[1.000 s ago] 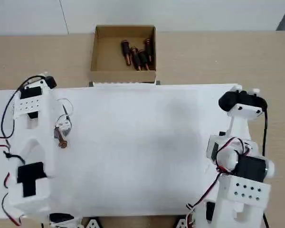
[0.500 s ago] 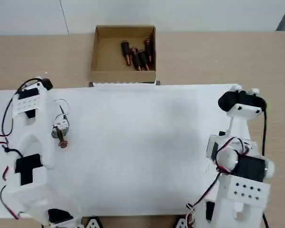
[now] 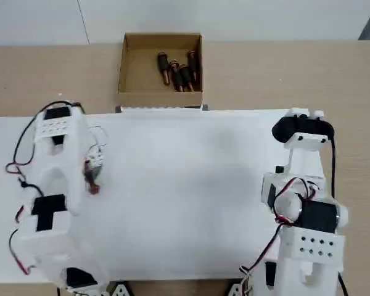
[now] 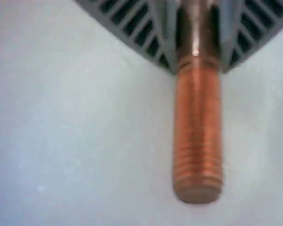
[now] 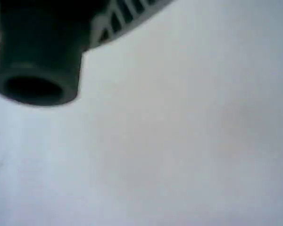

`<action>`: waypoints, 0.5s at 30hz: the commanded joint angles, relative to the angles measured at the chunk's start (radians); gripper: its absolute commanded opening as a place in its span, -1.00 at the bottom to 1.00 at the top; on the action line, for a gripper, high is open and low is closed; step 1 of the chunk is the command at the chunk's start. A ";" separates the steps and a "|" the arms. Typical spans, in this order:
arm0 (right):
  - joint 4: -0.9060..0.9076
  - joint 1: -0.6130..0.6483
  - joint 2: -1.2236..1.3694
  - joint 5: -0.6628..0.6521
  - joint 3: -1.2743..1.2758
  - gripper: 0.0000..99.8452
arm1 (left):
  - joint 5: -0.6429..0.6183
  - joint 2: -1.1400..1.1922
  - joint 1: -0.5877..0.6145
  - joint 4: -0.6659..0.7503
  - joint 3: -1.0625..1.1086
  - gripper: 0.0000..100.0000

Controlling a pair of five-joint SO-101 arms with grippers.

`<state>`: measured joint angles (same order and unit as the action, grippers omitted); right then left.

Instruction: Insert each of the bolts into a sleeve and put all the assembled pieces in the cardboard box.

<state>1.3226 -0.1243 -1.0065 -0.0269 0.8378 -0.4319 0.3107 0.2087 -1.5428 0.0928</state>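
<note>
Over left side of mat [image 3: 185, 185]: left gripper [image 4: 196, 42] clamped on bolt [image 4: 198, 136], threaded end free. Right gripper [image 5: 61, 19] pinches sleeve [image 5: 37, 61], bore open, well apart from bolt. Next, I reckon: meet mid-mat, line up axes first, push slow. At back, box [image 3: 131, 68] w/ finished pcs [image 3: 177, 69].

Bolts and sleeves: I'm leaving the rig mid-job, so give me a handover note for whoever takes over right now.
Left hand: shut on a copper bolt, over the left side of the white mat.
Right hand: shut on a dark sleeve.
Done: four assembled pieces appear to lie in the cardboard box.
To do: join this bolt and sleeve, then box the piece.
</note>
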 commanded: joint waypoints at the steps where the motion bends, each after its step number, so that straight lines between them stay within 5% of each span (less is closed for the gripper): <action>1: -0.021 0.008 -0.018 -0.006 -0.006 -0.99 | -0.104 -0.011 -0.029 -0.109 -0.186 -0.99; 6: -0.021 0.008 -0.018 -0.005 -0.006 -0.99 | -0.262 -0.009 -0.077 -0.210 -0.383 -0.99; 15: -0.001 0.007 -0.018 -0.003 -0.008 -0.99 | -0.769 -0.009 -0.080 -0.209 -0.443 -0.99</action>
<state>1.3226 -0.1227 -1.0065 -0.0269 0.8378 -1.0334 0.3122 0.1381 -1.7223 -0.3046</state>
